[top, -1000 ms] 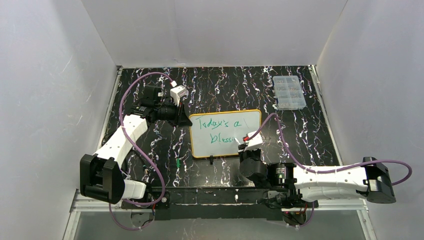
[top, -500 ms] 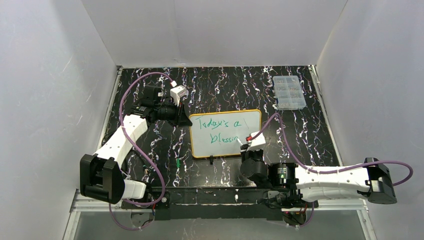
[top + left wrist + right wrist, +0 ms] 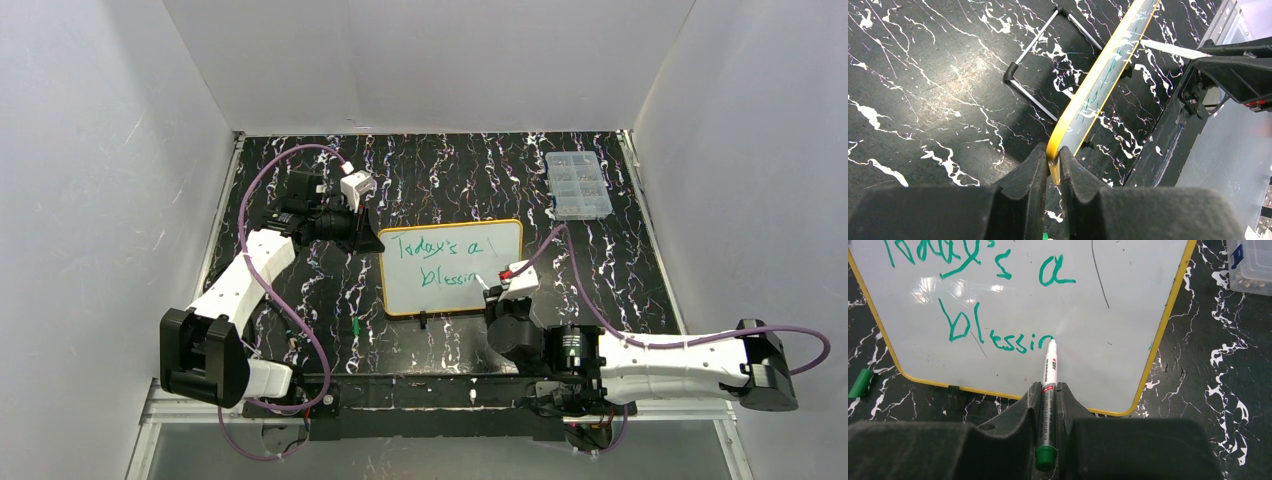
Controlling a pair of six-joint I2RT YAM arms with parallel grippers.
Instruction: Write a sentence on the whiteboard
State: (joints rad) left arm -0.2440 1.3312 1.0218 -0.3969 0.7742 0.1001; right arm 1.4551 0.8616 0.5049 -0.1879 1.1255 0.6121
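Yellow-framed, green-lettered white whiteboard (image 3: 450, 268); black, white-veined table (image 3: 450, 180).

The whiteboard (image 3: 450, 262) stands on the black marbled table (image 3: 440, 175), just ahead of the right gripper (image 3: 492, 291). A clear box (image 3: 577, 185) lies well beyond it, and a green cap (image 3: 357, 326) lies to its left.

I'm sliding the right gripper (image 3: 1049, 390) rightward along the whiteboard (image 3: 1128, 315)'s second line, the marker (image 3: 1049, 371) extending the green word, now reading "blessin". The right arm's elbow (image 3: 765, 370) is shifting slightly to the right.
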